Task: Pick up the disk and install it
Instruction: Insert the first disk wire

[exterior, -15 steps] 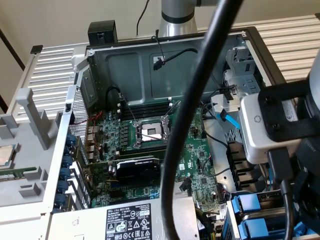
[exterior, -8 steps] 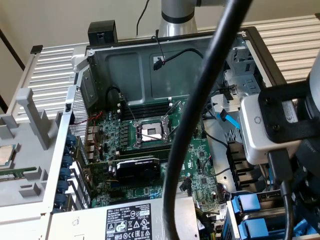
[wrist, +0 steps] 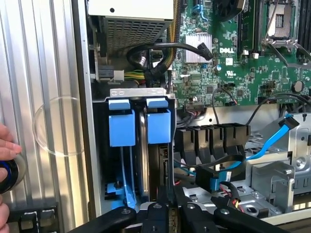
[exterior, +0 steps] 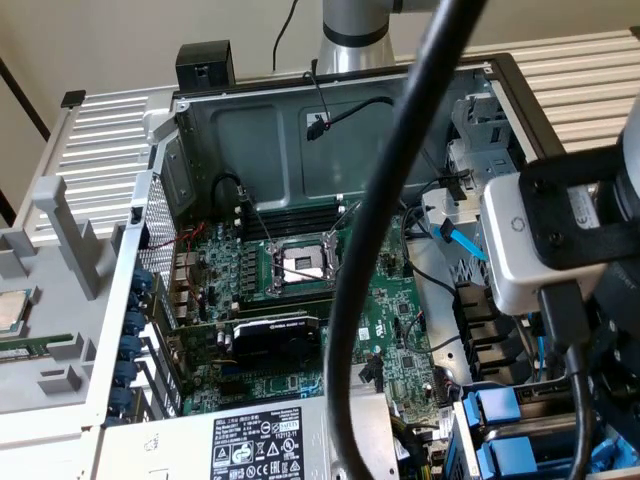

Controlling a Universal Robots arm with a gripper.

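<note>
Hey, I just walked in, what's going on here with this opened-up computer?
A robot arm is reaching into an open computer case. Its gripper is down at the drive bay, right at the end of a blue-framed disk that stands in the bay beside another blue carrier. Whether the disk is fully seated is hard to tell. A person's hand is at the ribbed table next to the case.

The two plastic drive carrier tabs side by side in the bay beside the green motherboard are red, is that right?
No, the carrier tabs are blue, not red; the wrist view shows it. They do sit side by side in the drive bay beside the green motherboard.
</note>
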